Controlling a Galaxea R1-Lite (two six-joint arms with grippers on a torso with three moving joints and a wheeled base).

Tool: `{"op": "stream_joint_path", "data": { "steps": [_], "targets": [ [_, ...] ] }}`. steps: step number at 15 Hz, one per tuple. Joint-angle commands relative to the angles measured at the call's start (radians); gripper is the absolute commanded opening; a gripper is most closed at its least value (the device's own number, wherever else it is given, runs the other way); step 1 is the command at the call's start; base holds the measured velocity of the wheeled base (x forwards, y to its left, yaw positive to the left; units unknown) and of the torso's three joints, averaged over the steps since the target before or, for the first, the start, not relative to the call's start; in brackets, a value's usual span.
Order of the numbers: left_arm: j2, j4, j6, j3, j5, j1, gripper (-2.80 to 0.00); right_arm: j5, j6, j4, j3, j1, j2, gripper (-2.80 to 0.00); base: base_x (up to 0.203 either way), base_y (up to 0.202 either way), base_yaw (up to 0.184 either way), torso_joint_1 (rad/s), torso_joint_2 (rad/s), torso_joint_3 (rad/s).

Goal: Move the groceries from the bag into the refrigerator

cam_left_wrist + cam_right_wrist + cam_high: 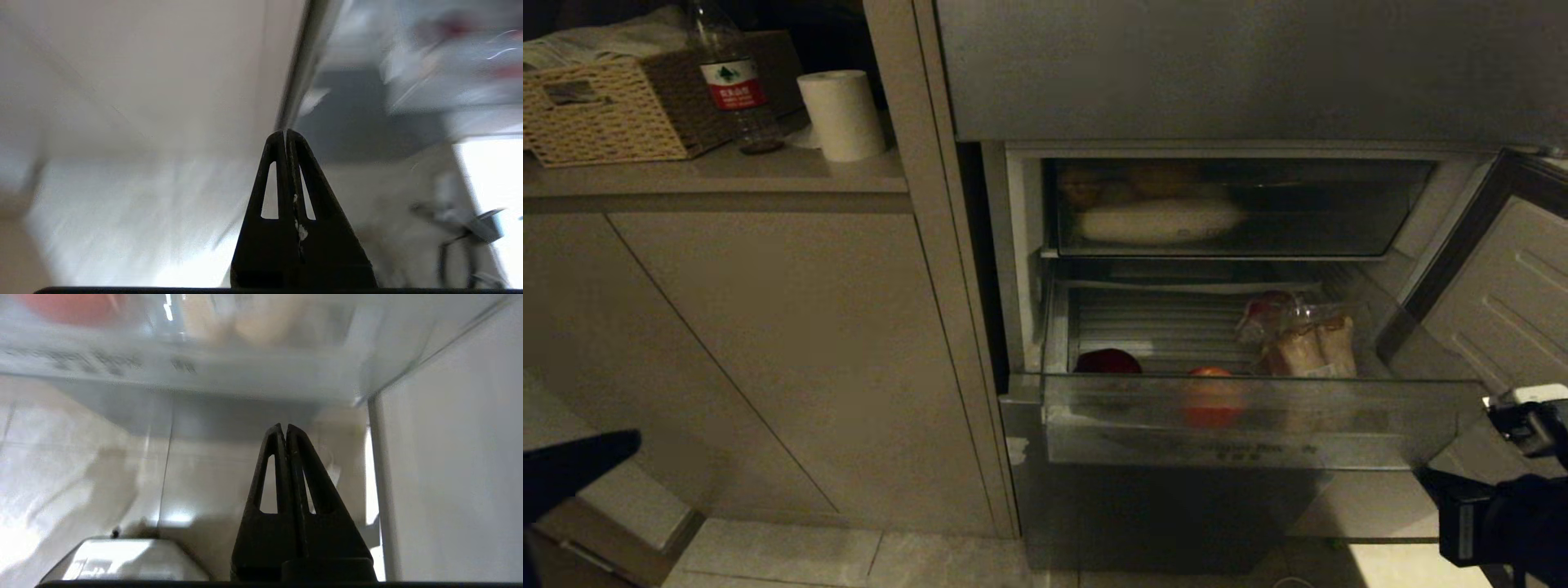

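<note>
The refrigerator stands with a lower door open and a clear drawer pulled out. In the drawer lie groceries: pale beige lumps in clear wrap, a dark red item and an orange round fruit. The bag is out of view. My left gripper is shut and empty, low at the left by the cabinet, its arm at the picture's edge. My right gripper is shut and empty, below the drawer's front; its arm shows at the lower right.
The fridge door hangs open at the right. An upper clear drawer holds a white item. On the counter to the left stand a wicker basket, a red-label water bottle and a paper roll. Beige cabinet doors and tiled floor lie below.
</note>
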Motion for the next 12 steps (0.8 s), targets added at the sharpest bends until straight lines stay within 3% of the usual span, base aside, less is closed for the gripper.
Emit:
{"op": "stream_joint_path", "data": {
  "steps": [1, 2, 5, 6, 8, 10, 12],
  "targets": [
    [-0.187, -0.031, 0.074, 0.058, -0.138, -0.016, -2.8, -0.001, -0.045, -0.004, 0.005, 0.006, -0.08, -2.8, 0.0, 0.0, 0.0, 0.0, 0.0, 0.0],
    [-0.232, -0.044, 0.101, 0.105, -0.19, -0.018, -2.8, 0.001, -0.028, -0.007, 0.008, 0.006, -0.08, -2.8, 0.0, 0.0, 0.0, 0.0, 0.0, 0.0],
    [-0.337, -0.082, 0.11, 0.307, -0.224, 0.008, -2.8, 0.077, 0.03, -0.011, 0.008, -0.015, -0.129, -2.8, 0.0, 0.0, 0.0, 0.0, 0.0, 0.0],
    [-0.34, -0.087, 0.089, 0.331, -0.236, 0.071, -2.8, 0.084, 0.04, -0.004, 0.002, -0.022, -0.167, -2.8, 0.0, 0.0, 0.0, 0.0, 0.0, 0.0],
    [-0.358, -0.093, 0.075, 0.35, -0.286, 0.269, -2.8, 0.092, 0.003, 0.017, 0.034, -0.021, -0.17, -2.8, 0.0, 0.0, 0.0, 0.0, 0.0, 0.0],
    [-0.455, -0.09, 0.164, 0.408, -0.306, 0.399, -2.8, 0.094, -0.035, 0.021, 0.093, -0.019, -0.2, -2.8, 0.0, 0.0, 0.0, 0.0, 0.0, 0.0],
    [-0.556, -0.13, 0.283, 0.566, -0.261, 0.432, -2.8, 0.091, -0.079, 0.024, 0.141, -0.02, -0.29, -2.8, 0.0, 0.0, 0.0, 0.0, 0.0, 0.0]
  ]
}}
